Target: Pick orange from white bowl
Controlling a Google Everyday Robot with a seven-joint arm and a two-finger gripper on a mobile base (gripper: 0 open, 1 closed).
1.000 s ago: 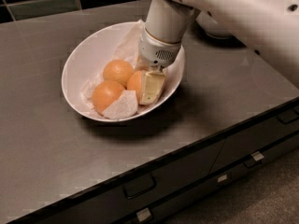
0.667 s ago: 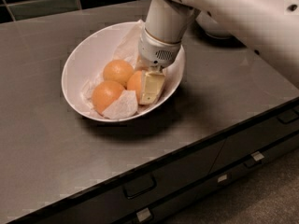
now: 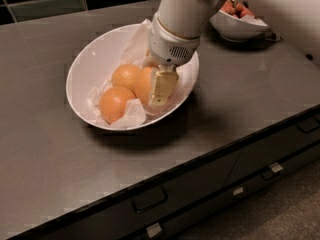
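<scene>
The wide white bowl [image 3: 90, 69], lined with crumpled white paper, sits on the dark counter with three oranges in it. My gripper [image 3: 149, 90] reaches down into the bowl from the upper right. It is shut against the deepest-coloured orange [image 3: 141, 84], the rightmost one. One cream finger [image 3: 162, 86] presses on that orange's right side; the other finger is hidden behind it. A mid-orange one [image 3: 125, 75] lies just to the left, touching it. A paler one [image 3: 114, 104] lies at the bowl's front.
A smaller white bowl [image 3: 240, 30] with red fruit stands at the back right, partly behind my arm. The dark counter [image 3: 60, 164] ends at a front edge above drawers with handles [image 3: 150, 200]. Dark tiles line the back wall.
The gripper has shut and risen a little but stays at the same orange in the bowl, and the oranges lie as before.
</scene>
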